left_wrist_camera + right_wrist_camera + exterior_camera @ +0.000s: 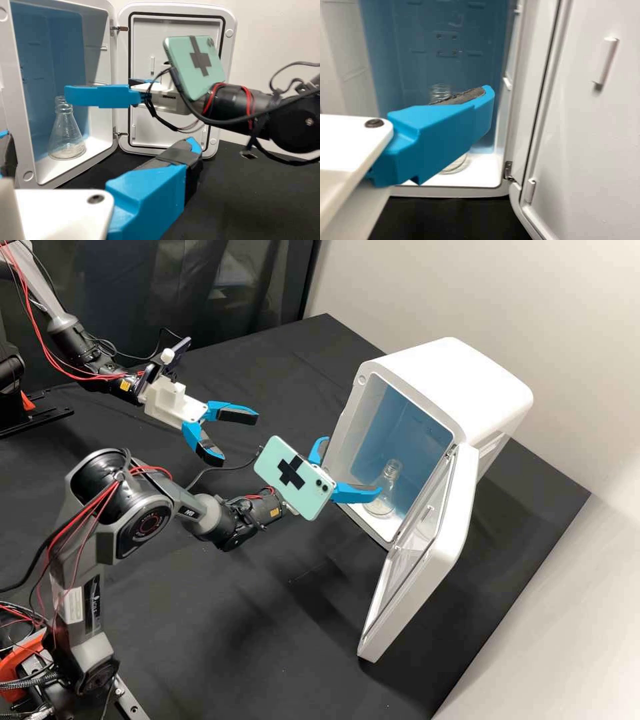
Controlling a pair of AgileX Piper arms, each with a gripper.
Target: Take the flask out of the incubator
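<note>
Reaching for the flask [389, 488] is judged to be the step in hand. In the high view, the right gripper [350, 470] is seen spread wide at the mouth of the incubator [467, 380], with nothing held. The flask is seen standing upright on the white floor inside, just past the fingers. The door [427, 540] is swung wide open. The left gripper [233, 435] is held open with nothing in it, well apart from the incubator. In the left wrist view, one blue finger [100, 95] of the right gripper is seen level with the flask's neck, near it but not touching. A whitish layer can be made out at the bottom of the flask, and nothing else is seen in the incubator. In the right wrist view, the flask is partly hidden behind a finger. Next, the fingers should be pushed in around the neck, closed gently, and drawn straight out.
</note>
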